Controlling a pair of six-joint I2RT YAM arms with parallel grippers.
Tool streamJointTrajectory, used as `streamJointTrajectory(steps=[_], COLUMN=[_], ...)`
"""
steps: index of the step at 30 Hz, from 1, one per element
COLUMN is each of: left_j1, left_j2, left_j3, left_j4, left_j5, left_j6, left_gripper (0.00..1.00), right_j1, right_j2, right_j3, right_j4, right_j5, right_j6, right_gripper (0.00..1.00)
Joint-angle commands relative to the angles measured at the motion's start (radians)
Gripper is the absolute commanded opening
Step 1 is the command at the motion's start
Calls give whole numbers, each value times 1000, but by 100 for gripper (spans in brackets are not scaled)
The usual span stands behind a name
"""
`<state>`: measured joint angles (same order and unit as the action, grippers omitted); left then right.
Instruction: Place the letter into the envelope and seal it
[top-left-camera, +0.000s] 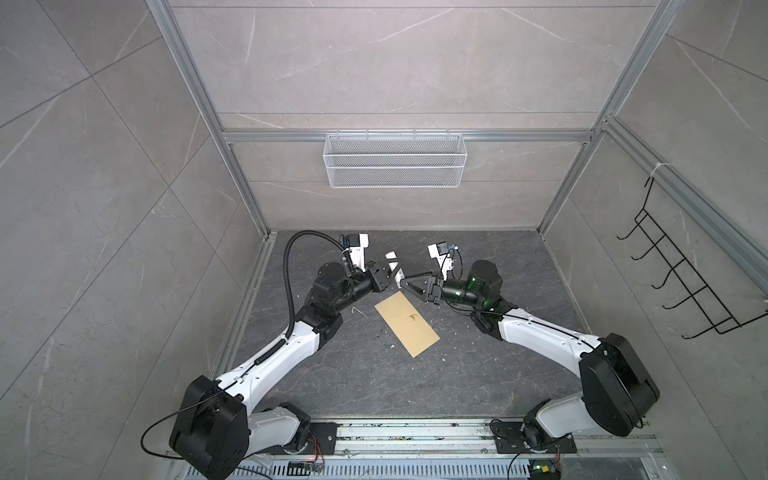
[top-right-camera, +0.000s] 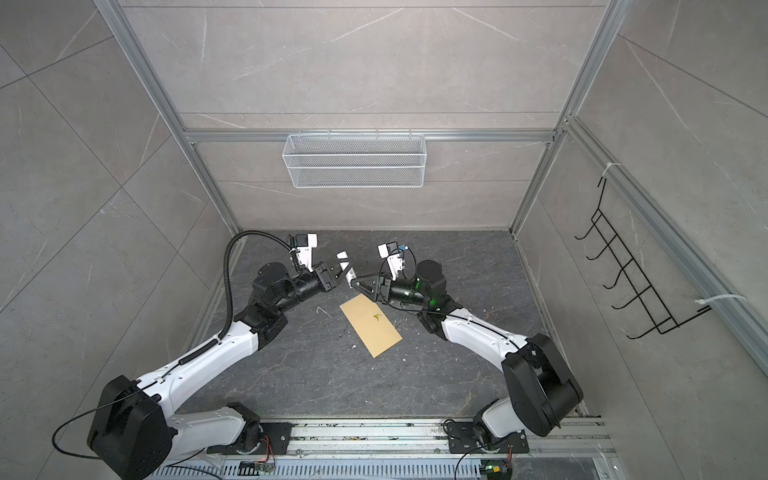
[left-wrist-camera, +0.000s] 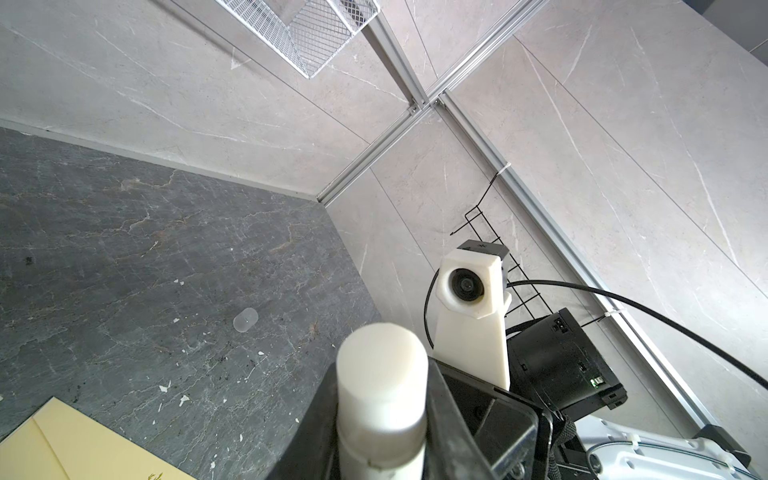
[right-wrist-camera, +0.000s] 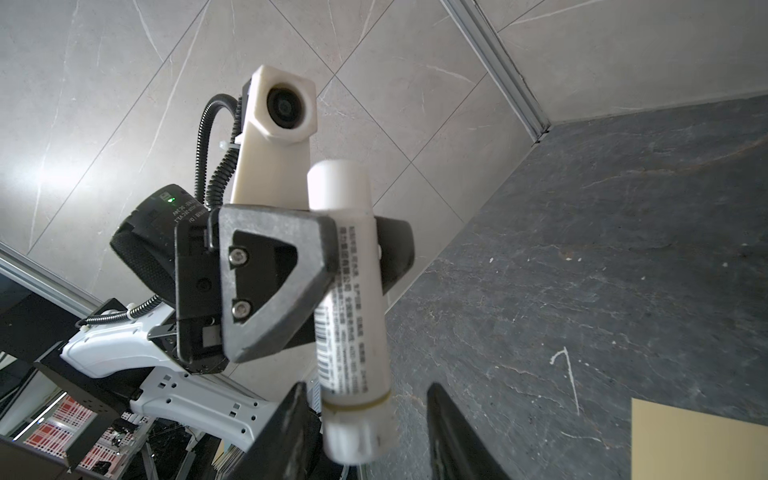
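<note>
The dark bench (top-left-camera: 457, 374) is carrying the envelope (top-left-camera: 409, 324), which is lying flat and diagonal, its far end just below the right gripper (top-left-camera: 404, 283). The left gripper (right-wrist-camera: 353, 257) is clamping its jaws tight around the middle of a white glue stick (right-wrist-camera: 353, 332), holding it raised and tilted. The right gripper is facing it, jaws partly open and straddling the stick's ridged lower end, a gap showing either side, gripping nothing. The stick's long axis is running straight into those jaws. The letter is showing in no view; whether it is sitting inside the envelope cannot be told.
</note>
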<state>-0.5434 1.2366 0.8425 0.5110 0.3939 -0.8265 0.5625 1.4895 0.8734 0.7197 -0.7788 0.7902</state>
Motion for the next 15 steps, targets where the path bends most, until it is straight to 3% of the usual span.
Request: streamJointTrajectory(steps=[1,6,15], left_j1=[-1,-1,-1], left_j2=[-3,2,12], left_j3=[18,18,14], left_j4=[80,84,88], left_j5=[-2,-1,-4], left_j6=[-8,-12,-19], left_gripper=[0,0,0], right_j1=[2,5,8], right_j2=[16,19,18], right_j3=[18,18,27], right_j4=[60,70,73], right_j5=[-23,-24,-6], right_j6=[23,29,39], right_gripper=[45,39,20])
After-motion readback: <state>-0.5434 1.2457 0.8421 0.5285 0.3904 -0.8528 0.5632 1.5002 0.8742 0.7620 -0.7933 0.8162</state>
